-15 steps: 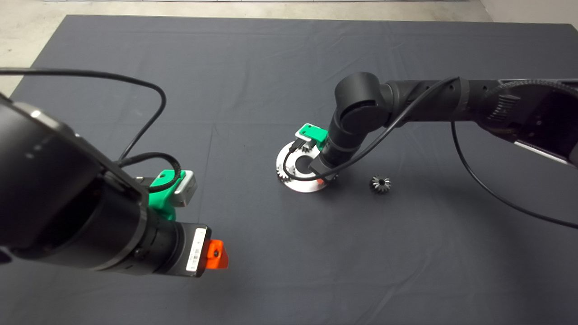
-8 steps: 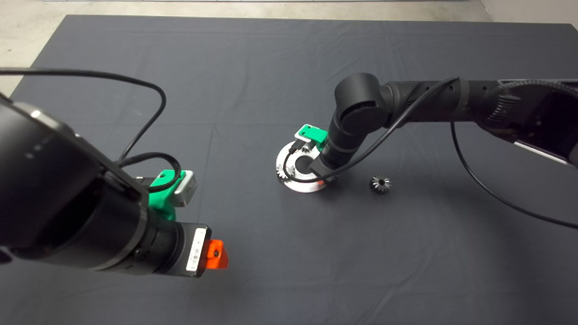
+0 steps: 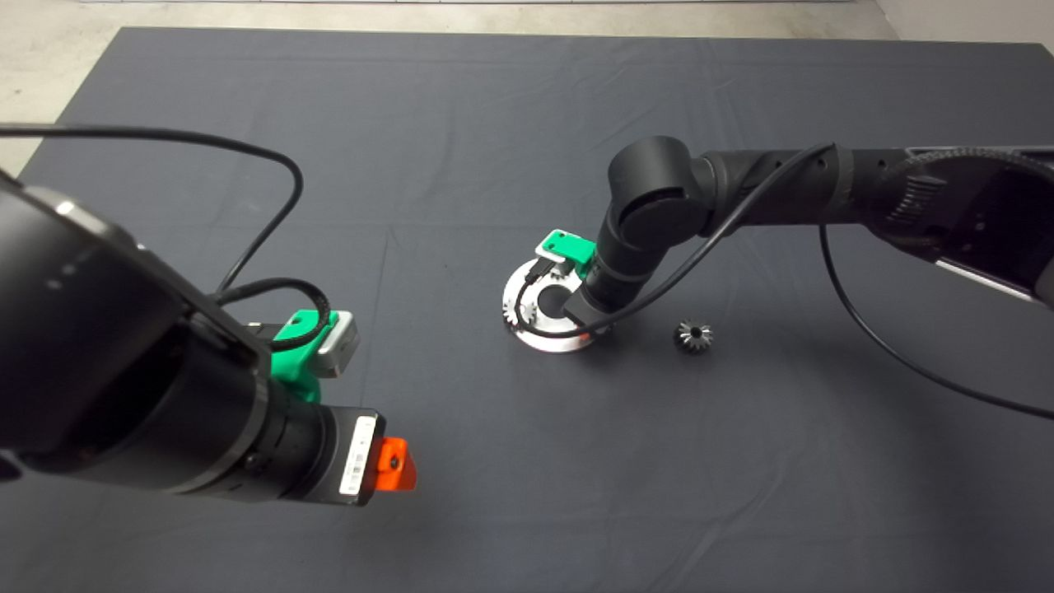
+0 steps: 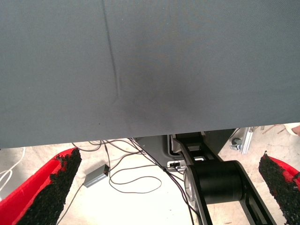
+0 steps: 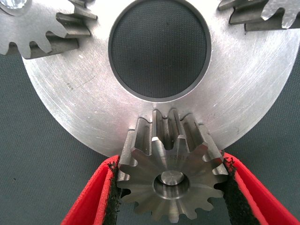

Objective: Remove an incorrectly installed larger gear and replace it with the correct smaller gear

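A silver ring plate (image 3: 545, 338) lies mid-mat. The larger gear (image 5: 171, 180), shiny with long flared teeth, sits on a peg at the rim of the ring plate (image 5: 70, 93). My right gripper (image 5: 171, 163) is shut on it, one black pad against each side. In the head view the right wrist hides this gear. The smaller gear (image 3: 693, 336), dark grey with a black centre hole, lies on the mat to the right of the plate. Well above the mat's near left, my left gripper (image 3: 394, 465) is parked and open (image 4: 164, 192), holding nothing.
Two pale short-toothed gears (image 5: 28, 28) (image 5: 262, 14) sit elsewhere on the plate's rim, one showing in the head view (image 3: 515, 311). The right arm's cable (image 3: 873, 329) loops over the mat. Beyond the mat's edge lie floor cables (image 4: 136, 178).
The right wrist has shifted very slightly to the left over the plate. The smaller gear and the left arm have not moved.
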Robot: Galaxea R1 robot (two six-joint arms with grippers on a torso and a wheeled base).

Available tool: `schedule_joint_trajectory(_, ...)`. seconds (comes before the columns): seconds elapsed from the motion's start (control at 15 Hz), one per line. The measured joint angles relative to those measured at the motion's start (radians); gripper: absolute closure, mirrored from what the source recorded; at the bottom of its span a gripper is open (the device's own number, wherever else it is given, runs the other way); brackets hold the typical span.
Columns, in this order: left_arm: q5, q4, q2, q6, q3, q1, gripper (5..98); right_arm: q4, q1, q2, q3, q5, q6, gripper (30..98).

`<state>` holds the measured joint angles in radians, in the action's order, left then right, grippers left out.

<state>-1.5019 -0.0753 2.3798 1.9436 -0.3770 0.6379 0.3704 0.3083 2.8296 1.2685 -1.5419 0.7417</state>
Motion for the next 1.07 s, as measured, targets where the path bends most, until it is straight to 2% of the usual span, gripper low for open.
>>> schedule_joint_trajectory(0.8, 0.000, 0.000, 0.000, 0.000, 0.000, 0.000, 6.1, 0.000, 0.000, 0.005, -0.001, 0.000, 0.000, 80.9)
schedule_joint_trajectory(1.07, 0.001, 0.000, 0.000, 0.000, 0.000, 0.000, 6.1, -0.010, 0.020, 0.005, -0.005, 0.001, 0.000, 80.9)
